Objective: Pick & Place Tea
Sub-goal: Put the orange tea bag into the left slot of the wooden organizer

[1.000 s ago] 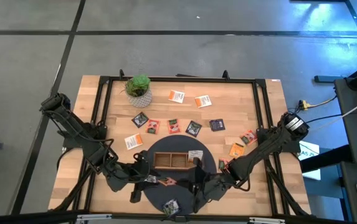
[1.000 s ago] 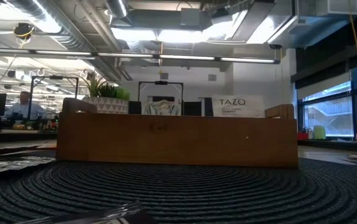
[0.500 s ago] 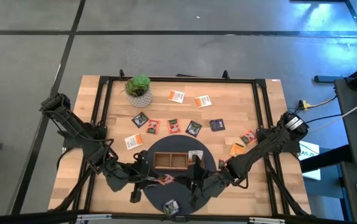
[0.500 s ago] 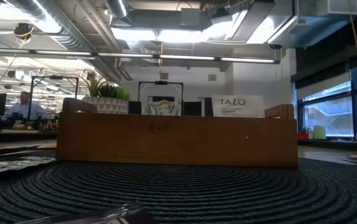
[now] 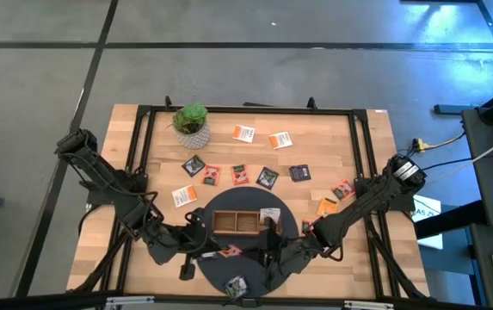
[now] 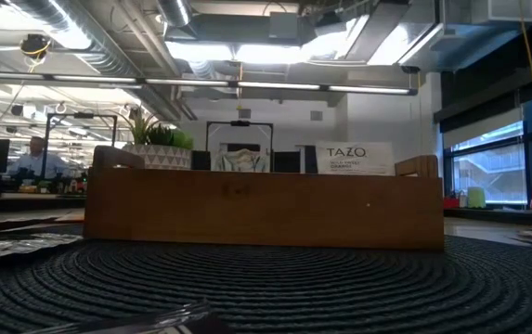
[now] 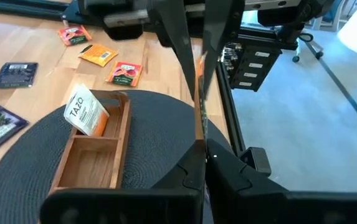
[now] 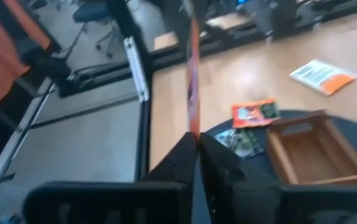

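Note:
An orange-red tea packet hangs over the near part of the round dark mat, in front of the wooden tray. My left gripper and my right gripper meet at it from either side, and both are shut on it. A white-orange packet leans in the tray's right compartment. Several more packets lie flat on the table beyond the tray, and one lies on the mat's near edge. The low view shows neither gripper. My left gripper pinches one end of the packet between its two fingers, coming from the table's left and slanting down. The packet shows edge-on, clear of the mat. My right gripper pinches the packet's other end between its two fingers, coming from the table's right and slanting down. The packet stands edge-on ahead of the fingers, above the mat.
A small potted plant stands at the far left of the table. Loose packets lie in a row behind the tray and at the right. A black frame runs round the table's edges.
My left gripper has shut on the packet that my right gripper holds. Neither arm has moved from its place, and the packet has stayed above the mat.

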You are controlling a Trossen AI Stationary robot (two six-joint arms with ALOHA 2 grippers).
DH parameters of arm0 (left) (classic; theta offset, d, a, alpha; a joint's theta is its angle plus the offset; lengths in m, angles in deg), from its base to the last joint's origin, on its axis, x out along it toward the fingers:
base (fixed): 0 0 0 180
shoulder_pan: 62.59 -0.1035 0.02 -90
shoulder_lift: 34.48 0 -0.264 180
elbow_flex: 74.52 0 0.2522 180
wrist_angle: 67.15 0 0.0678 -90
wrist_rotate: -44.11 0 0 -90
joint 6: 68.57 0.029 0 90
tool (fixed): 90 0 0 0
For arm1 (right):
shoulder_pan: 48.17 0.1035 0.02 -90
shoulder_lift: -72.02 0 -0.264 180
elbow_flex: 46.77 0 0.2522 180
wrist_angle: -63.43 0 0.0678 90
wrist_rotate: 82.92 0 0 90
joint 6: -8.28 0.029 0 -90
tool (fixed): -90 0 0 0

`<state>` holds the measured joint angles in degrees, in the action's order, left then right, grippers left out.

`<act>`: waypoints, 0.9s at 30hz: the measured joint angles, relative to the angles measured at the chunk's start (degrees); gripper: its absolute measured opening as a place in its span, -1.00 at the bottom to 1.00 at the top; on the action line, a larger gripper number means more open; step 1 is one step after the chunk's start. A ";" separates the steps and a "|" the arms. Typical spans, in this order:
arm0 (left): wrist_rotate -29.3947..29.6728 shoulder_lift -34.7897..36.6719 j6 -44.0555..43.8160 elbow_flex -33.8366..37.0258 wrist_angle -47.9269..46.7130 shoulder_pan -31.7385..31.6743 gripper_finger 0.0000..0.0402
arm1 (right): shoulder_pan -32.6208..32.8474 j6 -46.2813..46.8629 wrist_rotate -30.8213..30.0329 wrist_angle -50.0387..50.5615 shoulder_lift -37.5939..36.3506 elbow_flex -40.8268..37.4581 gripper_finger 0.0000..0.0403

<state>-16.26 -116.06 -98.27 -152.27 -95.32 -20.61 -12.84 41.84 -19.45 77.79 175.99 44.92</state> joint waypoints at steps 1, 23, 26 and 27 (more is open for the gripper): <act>-0.60 0.00 0.53 -0.02 -0.03 -0.26 -0.99 | 0.01 0.71 1.33 0.38 0.00 0.00 -0.77; -25.07 -4.62 9.39 -0.04 -15.16 -22.20 -0.99 | 1.33 29.83 10.08 32.35 0.00 -0.04 -0.29; -25.28 -6.77 11.70 -0.04 -15.97 -23.60 -0.99 | 1.86 30.63 8.85 32.27 0.00 -0.04 -0.29; -25.77 -7.40 12.24 -0.04 -16.50 -24.11 -0.99 | 1.83 30.67 8.56 32.24 0.00 -0.04 -0.29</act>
<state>-42.03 -123.46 -86.03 -152.32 -111.82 -44.72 -11.00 72.51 -10.89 110.03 175.99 44.88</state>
